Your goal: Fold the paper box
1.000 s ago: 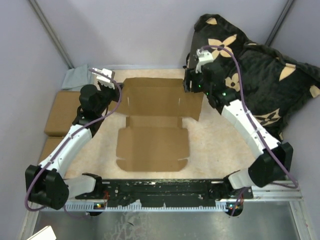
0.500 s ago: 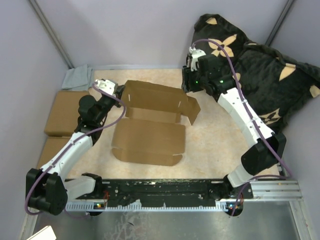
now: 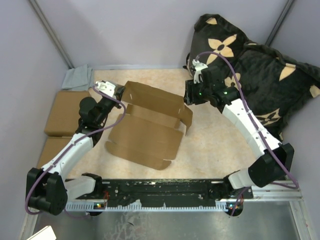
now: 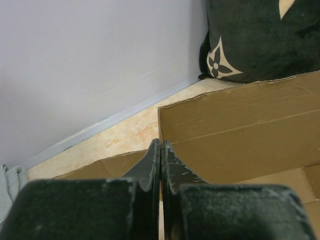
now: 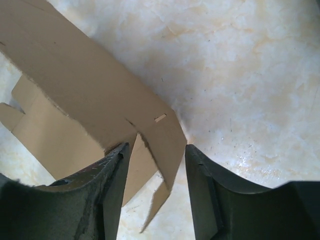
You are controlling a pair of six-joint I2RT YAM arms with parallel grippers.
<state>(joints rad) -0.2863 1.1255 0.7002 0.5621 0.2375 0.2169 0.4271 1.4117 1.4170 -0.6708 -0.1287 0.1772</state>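
The paper box (image 3: 145, 137) is a brown die-cut sheet lying skewed on the tabletop, its back panel raised and its right flap (image 3: 187, 119) bent down. My left gripper (image 3: 119, 93) is at the box's back left corner. In the left wrist view that gripper (image 4: 161, 142) is shut on the upright panel's edge (image 4: 240, 130). My right gripper (image 3: 190, 97) hovers over the right end of the box. In the right wrist view it (image 5: 156, 149) stands open astride the slotted flap (image 5: 167, 135), with a gap between the flap and the right finger (image 5: 202, 175).
A black cushion with tan flowers (image 3: 250, 65) fills the back right corner and shows in the left wrist view (image 4: 250, 35). Two brown cardboard blocks (image 3: 62, 112) (image 3: 52, 146) lie along the left wall, with a grey cloth (image 3: 77, 77) behind them. Walls close the back and the sides.
The box lay square, its back panel already up; now the sheet has swung askew, near edge to the left. The right gripper's jaws have narrowed around the right flap.
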